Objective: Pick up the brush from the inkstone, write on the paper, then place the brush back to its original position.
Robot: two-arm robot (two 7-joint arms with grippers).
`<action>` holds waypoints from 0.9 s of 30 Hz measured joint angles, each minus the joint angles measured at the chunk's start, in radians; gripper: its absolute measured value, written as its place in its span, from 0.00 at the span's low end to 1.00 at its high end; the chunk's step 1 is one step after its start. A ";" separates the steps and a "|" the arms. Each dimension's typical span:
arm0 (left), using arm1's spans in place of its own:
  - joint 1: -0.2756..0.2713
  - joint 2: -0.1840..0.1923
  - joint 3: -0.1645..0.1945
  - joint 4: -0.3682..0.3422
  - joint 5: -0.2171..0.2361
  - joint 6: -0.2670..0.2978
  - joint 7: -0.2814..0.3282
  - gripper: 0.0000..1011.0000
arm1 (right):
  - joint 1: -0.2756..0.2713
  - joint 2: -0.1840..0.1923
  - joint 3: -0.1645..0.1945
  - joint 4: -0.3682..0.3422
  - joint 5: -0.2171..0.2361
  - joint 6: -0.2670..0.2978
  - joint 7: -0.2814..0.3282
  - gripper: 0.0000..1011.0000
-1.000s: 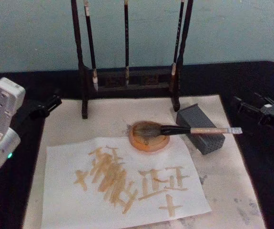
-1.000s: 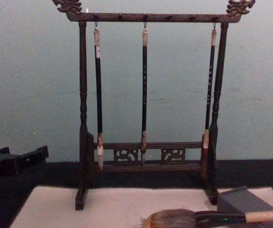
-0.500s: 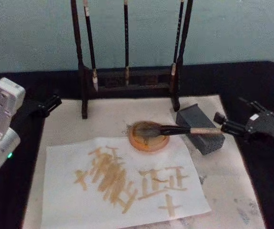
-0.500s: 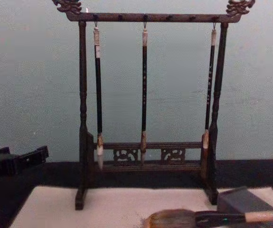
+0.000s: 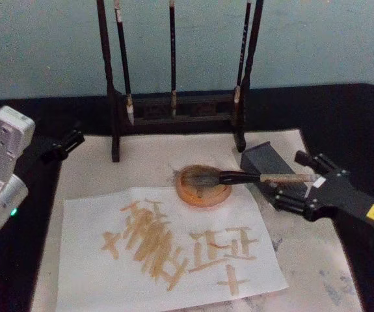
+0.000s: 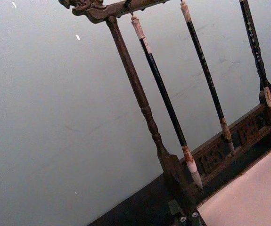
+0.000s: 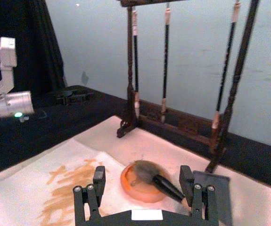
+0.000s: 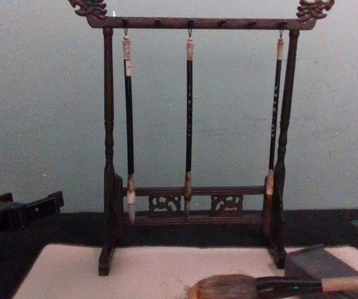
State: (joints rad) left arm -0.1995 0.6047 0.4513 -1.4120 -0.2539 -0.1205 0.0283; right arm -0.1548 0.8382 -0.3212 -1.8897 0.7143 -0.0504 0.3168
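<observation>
The brush (image 5: pixel 239 176) lies across the orange inkstone (image 5: pixel 203 187), its bushy grey-brown head resting in the dish and its pale wooden handle running toward the robot's right over the grey block (image 5: pixel 274 170) that props it. The right end effector (image 5: pixel 289 184) is at the handle's outer end, fingers spread wide with one on either side of the handle; it grips nothing, and whether a finger touches the wood cannot be told. In the right wrist view the two dark fingers (image 7: pixel 99 178) stand well apart, with the inkstone and the black ferrule showing between them. The paper (image 5: pixel 167 247) lies flat on a pale mat (image 5: pixel 317 260) covering the dark worktop (image 5: pixel 362 117), near the front edge, its far edge just beside the inkstone; tan strokes (image 5: pixel 151 237) cover its middle. The dark wooden brush rack (image 5: pixel 177 104) stands upright behind the inkstone at the mat's far edge, carrying three thin dark brushes (image 8: pixel 189 118) hanging with tips downward. The left end effector (image 5: pixel 63 144) hangs at the robot's left over the dark worktop beside the mat's far left corner, well apart from the brush; its fingers are fully open
</observation>
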 joint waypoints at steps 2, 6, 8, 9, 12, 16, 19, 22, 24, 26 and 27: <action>0.000 0.000 0.000 0.000 0.000 0.000 0.000 0.99 | 0.000 -0.009 -0.009 -0.001 -0.021 0.000 -0.001 1.00; 0.000 0.000 0.000 0.000 0.000 0.000 0.000 0.99 | 0.001 -0.027 -0.026 0.000 -0.056 0.001 -0.002 1.00; 0.000 0.000 0.000 0.000 0.000 0.000 0.000 0.99 | 0.002 -0.039 -0.037 0.003 -0.075 0.002 0.000 1.00; 0.000 0.000 0.000 0.000 0.000 0.000 0.000 0.99 | 0.002 -0.043 -0.040 0.004 -0.080 0.002 0.001 1.00; 0.000 0.000 0.000 0.000 0.000 0.000 0.000 0.99 | 0.003 -0.054 -0.049 0.008 -0.095 0.002 0.006 1.00; 0.000 0.000 0.000 0.000 0.000 0.000 0.000 0.99 | 0.007 -0.078 -0.067 0.018 -0.125 0.003 0.016 1.00; 0.000 0.000 0.000 0.000 0.000 0.000 0.000 0.99 | 0.013 -0.090 -0.078 0.027 -0.141 0.007 0.024 1.00; 0.000 0.000 0.000 0.000 0.000 0.000 0.000 0.99 | 0.021 -0.110 -0.093 0.041 -0.167 0.009 0.033 1.00; 0.000 0.000 0.000 0.000 0.000 0.000 0.000 0.99 | 0.022 -0.114 -0.095 0.044 -0.172 0.009 0.034 1.00; 0.000 0.000 0.000 0.000 0.000 0.000 0.000 0.99 | 0.022 -0.113 -0.095 0.044 -0.172 0.009 0.034 1.00; 0.000 0.000 0.000 0.000 0.000 0.000 0.000 0.99 | 0.022 -0.112 -0.095 0.044 -0.172 0.009 0.034 1.00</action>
State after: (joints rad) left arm -0.1995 0.6047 0.4514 -1.4120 -0.2539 -0.1205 0.0283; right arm -0.1329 0.7261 -0.4163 -1.8460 0.5422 -0.0414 0.3512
